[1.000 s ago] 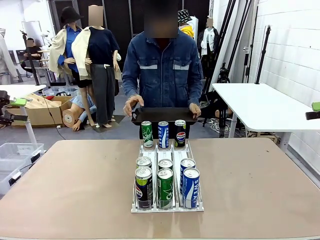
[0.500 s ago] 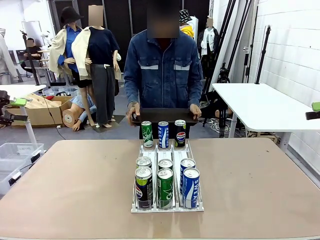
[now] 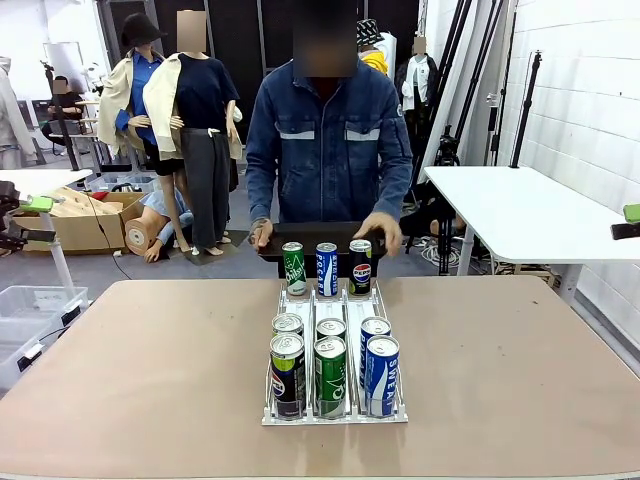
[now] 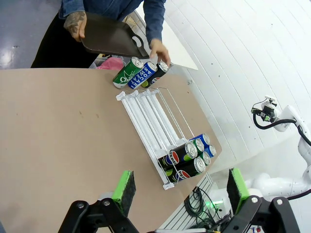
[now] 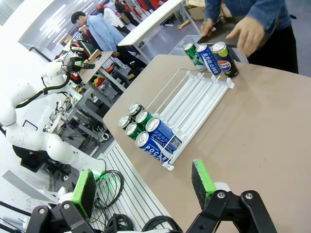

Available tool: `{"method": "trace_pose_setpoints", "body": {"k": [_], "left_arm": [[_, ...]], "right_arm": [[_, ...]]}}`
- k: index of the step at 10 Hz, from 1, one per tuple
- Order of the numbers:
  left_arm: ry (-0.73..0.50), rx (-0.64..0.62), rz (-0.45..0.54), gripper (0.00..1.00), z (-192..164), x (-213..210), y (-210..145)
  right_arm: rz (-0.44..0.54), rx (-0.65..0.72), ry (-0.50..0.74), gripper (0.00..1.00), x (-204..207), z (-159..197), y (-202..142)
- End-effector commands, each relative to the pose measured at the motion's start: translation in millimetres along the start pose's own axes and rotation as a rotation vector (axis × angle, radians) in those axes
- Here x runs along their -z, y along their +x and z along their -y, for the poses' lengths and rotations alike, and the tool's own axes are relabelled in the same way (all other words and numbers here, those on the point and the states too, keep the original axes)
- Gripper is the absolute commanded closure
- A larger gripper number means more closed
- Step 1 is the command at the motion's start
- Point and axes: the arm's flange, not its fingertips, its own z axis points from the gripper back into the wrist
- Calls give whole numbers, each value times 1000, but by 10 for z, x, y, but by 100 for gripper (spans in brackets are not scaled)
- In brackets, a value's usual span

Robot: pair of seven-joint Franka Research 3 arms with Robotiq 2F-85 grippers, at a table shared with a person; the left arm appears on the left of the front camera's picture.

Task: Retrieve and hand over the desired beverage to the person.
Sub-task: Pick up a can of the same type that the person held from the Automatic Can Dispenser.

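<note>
The person [image 3: 325, 140] in a blue denim jacket stands at the table's far edge holding a black tray [image 3: 310, 236] with one hand. Three beverage cans stand at the far end of a white rack [image 3: 335, 300]: a green one [image 3: 293, 268], a blue one [image 3: 327, 269] and a black one [image 3: 360, 266]. Several more cans [image 3: 330, 365] fill the rack's near end. Which beverage is desired I cannot tell. My left gripper [image 4: 181, 187] hangs open high off to the left of the rack. My right gripper [image 5: 143, 187] is open too, high off to the right of the rack.
The brown table [image 3: 150, 370] is bare on both sides of the rack. A white table [image 3: 520, 210] stands beyond it at the right. A cardboard box [image 3: 90, 215] and a clear bin [image 3: 25, 305] sit on the floor at the left.
The person has lowered the tray to just behind the three far cans. The hand on the picture's right has slid forward over the tray's edge. Both grippers stay open.
</note>
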Motion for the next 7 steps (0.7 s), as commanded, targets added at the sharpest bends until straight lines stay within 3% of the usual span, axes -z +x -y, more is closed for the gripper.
{"method": "trace_pose_setpoints", "body": {"k": [1, 7], "left_arm": [[10, -2, -2, 0, 0, -16, -4], [10, -2, -2, 0, 0, -16, -4]], "right_arm": [[6, -4, 4, 0, 3, 3, 4], [6, -4, 4, 0, 3, 3, 4]]}}
